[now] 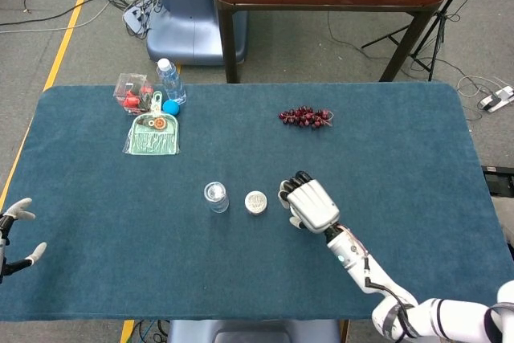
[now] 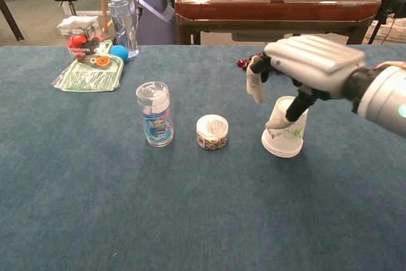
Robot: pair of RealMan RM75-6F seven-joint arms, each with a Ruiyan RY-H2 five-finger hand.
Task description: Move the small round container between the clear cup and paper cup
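**Container placed, your right hand is clear of it**

The small round container [image 2: 212,132] sits upright on the blue table cloth [image 2: 95,207], between the clear cup [image 2: 155,113] on its left and the paper cup [image 2: 285,134] on its right, touching neither. The three form a rough row, so by my read the placement goal is met.

Your right hand [image 2: 304,68] is raised over the paper cup, fingers loosely apart and curled down, holding nothing. One fingertip hangs just in front of the cup's rim; I can't tell if it touches. In the head view the hand [image 1: 309,205] hides the paper cup entirely.

Your left hand [image 1: 16,234] shows only at the near left table edge, fingers spread, empty.

When you withdraw, go up and right so you don't tip the paper cup.
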